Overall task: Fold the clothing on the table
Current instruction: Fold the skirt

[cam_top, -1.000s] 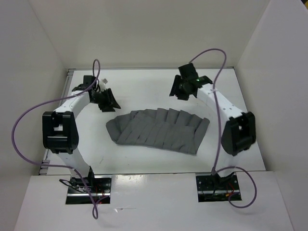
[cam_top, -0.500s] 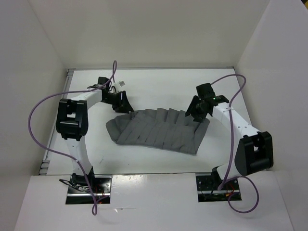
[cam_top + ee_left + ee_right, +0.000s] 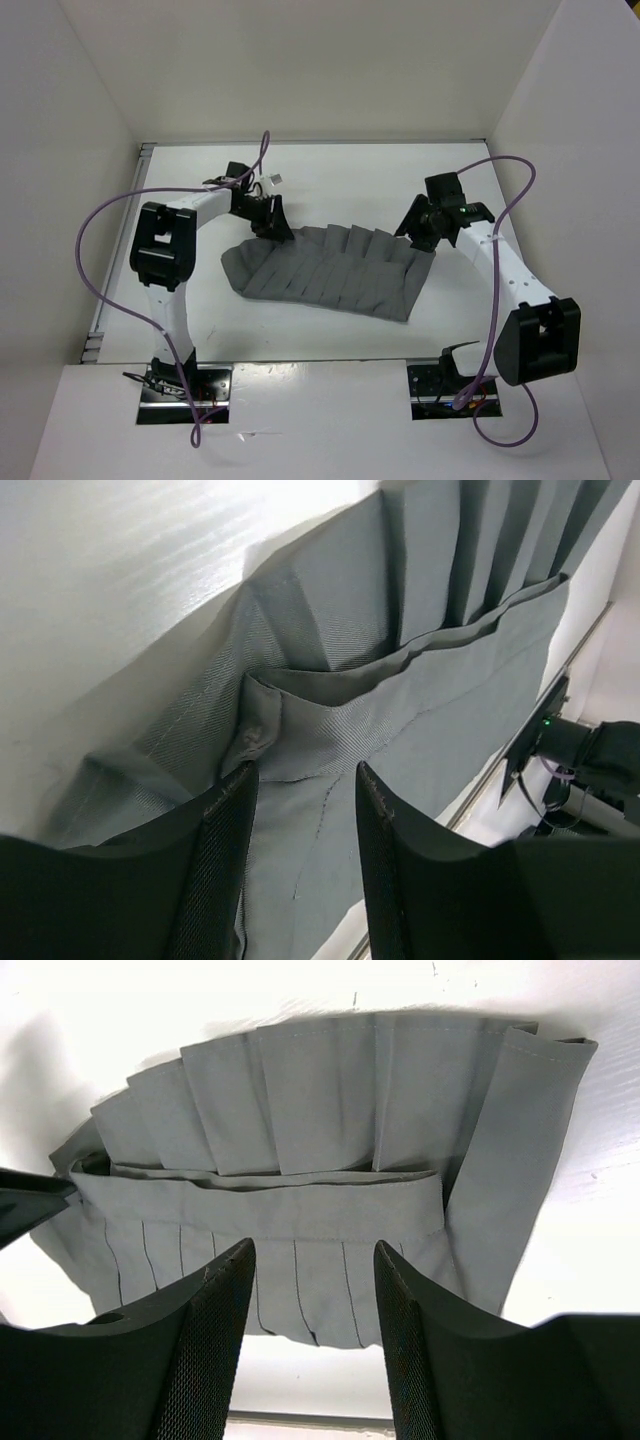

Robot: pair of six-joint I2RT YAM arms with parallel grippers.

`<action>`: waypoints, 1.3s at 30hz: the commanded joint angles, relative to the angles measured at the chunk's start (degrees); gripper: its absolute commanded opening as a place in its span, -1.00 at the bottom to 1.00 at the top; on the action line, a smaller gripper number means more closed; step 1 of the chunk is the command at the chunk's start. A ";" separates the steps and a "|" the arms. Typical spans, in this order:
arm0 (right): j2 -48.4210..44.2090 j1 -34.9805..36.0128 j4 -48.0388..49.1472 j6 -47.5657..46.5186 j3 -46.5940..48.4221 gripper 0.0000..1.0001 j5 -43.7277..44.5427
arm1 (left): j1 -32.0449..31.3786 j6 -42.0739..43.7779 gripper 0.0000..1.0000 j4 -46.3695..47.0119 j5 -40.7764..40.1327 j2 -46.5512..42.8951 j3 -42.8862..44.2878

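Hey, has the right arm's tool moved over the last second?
Yes. The right tool came away from the back wall to the far right corner of the grey pleated fabric skirt.

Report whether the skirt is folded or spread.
Folded or spread, unclear: the skirt lies on the table, pleats showing. A straight edge crosses them; cannot tell whether that is a fold.

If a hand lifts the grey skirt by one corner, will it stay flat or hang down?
The skirt would probably hang limp: its thin cloth lies in soft folds. Pushed, it would likely bunch up, as one corner already wrinkles.
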 commanded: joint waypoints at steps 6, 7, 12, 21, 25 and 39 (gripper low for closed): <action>-3.72 -0.28 0.10 -0.04 -1.03 0.16 -1.97 | -0.59 -0.68 0.03 1.21 -6.65 -0.53 0.50; -4.33 -0.28 0.10 -0.04 -1.55 0.16 -1.97 | -0.59 -1.29 0.03 1.73 -7.70 -2.10 0.49; -4.86 -0.28 0.10 -0.04 -2.08 0.16 -2.50 | 0.11 -1.30 0.03 1.74 -8.86 -5.09 -0.04; -6.00 -0.28 -0.95 -0.04 -2.61 0.16 -2.50 | 0.73 -1.30 0.03 1.74 -5.52 -1.59 1.28; -6.53 -0.28 -0.95 -0.04 -2.61 0.18 -2.50 | 0.73 -1.30 0.03 2.27 -4.37 -1.06 1.28; -7.59 -0.28 0.18 1.54 -4.80 0.18 -3.12 | -2.79 -1.30 -0.47 2.27 -0.24 2.63 1.28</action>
